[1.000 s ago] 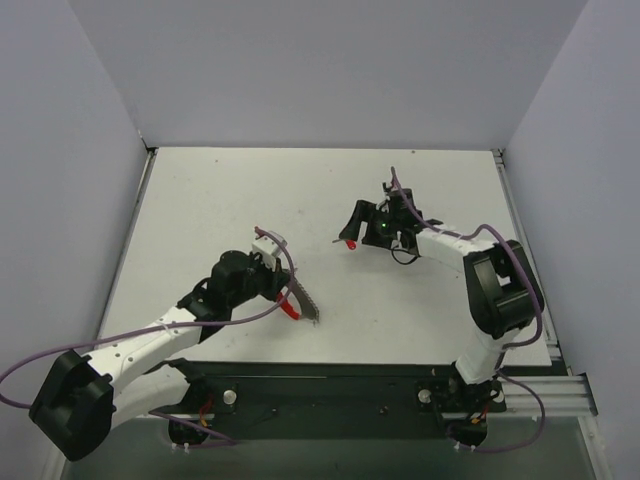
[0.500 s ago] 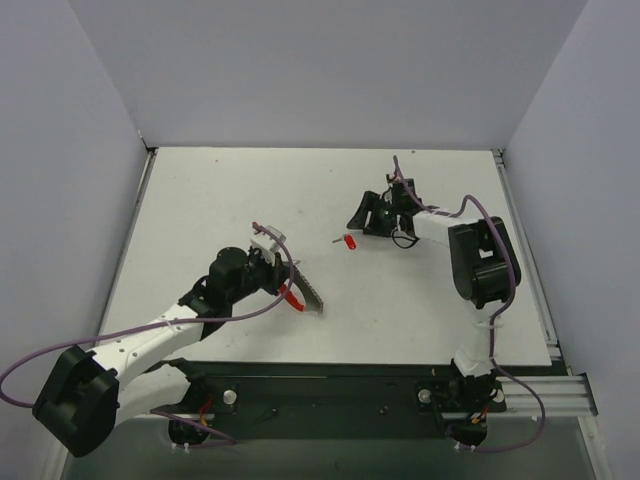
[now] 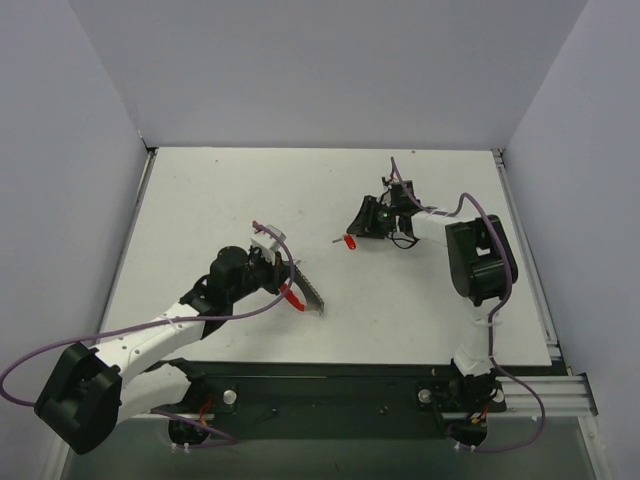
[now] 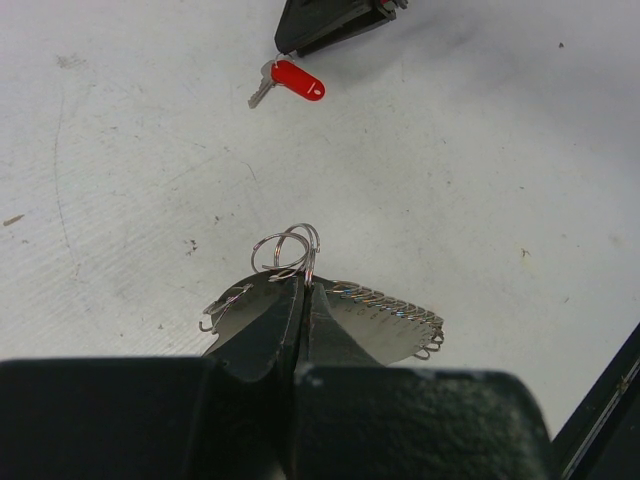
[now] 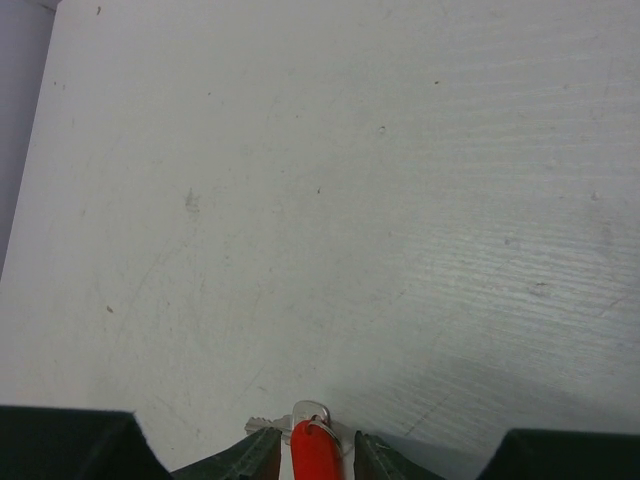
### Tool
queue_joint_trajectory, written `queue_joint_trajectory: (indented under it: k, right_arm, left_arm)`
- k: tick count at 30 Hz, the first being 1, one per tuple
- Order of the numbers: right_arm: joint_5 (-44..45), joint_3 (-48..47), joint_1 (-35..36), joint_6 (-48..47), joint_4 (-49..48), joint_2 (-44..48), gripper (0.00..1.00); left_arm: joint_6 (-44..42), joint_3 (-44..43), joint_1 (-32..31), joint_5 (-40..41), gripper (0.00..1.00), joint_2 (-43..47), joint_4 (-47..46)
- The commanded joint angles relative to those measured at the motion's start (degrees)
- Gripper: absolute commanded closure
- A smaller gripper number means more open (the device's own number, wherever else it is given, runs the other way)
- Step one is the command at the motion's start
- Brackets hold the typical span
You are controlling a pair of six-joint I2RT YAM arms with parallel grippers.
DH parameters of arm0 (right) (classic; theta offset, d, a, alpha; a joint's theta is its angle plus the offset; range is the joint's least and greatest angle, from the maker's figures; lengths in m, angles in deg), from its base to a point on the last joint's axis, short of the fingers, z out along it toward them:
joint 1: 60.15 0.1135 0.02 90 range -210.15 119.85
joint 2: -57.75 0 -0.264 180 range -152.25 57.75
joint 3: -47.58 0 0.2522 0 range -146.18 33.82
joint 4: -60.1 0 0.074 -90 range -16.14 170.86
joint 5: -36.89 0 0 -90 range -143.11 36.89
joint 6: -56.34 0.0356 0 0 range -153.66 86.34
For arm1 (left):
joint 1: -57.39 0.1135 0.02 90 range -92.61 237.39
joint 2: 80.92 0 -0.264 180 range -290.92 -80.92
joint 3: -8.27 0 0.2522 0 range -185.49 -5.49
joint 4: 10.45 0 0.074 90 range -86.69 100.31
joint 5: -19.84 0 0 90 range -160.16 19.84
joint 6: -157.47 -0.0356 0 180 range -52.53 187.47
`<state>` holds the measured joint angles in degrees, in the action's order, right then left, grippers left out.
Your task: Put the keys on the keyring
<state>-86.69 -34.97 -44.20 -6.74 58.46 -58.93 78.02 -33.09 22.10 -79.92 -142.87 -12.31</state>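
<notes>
Looking down from the overhead camera, the left arm reaches from the near left corner toward the middle of the white bench [image 3: 220,200]. Its left tool [image 3: 280,283] is closed on the keyring [image 3: 303,296], which juts out past the fingertips with a red arc next to the tool and a grey toothed stretch pointing toward the near edge. The key [image 3: 350,241] lies flat on the bench, well apart from the keyring, to its far right. The right tool [image 3: 358,230] sits low just beside the key, and the right arm is folded back on the right.

From the left wrist camera, the left tool [image 4: 303,300] is pinched tight, with no gap between its fingers. Thin wire loops of the keyring [image 4: 288,247] stick out just beyond the tips, and grey toothed metal fans out to both sides. Farther off on the bench [image 4: 480,150] lies the key [image 4: 297,80], its red head toward the dark tip of the right tool [image 4: 300,35] and its silver blade pointing away to the left.

From the right wrist camera, the right tool [image 5: 318,470] stands narrow, its dark fingers [image 5: 245,462] on either side of the red head of the key [image 5: 314,445]. Thin slivers of bench [image 5: 350,200] show between the head and each finger.
</notes>
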Motion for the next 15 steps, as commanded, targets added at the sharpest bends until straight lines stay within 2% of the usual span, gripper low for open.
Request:
queue_joint_trajectory:
  k: [1,9,15]
  right_arm:
    - [-3.33,-0.38,0.58,-1.08,-1.91,-1.18,0.65]
    - [-3.86,-0.29,1.11,-0.99,-2.8,-2.41,0.73]
    - [-4.47,0.41,1.19,-1.08,-3.41,-2.06,0.86]
  left_arm:
    - [1.32,-0.97,0.48,-0.96,1.0,0.87,-3.72]
    - [1.32,-1.06,0.48,-1.05,1.0,1.31,-3.19]
    - [1.14,-1.15,0.48,-0.88,1.0,1.31,-3.1]
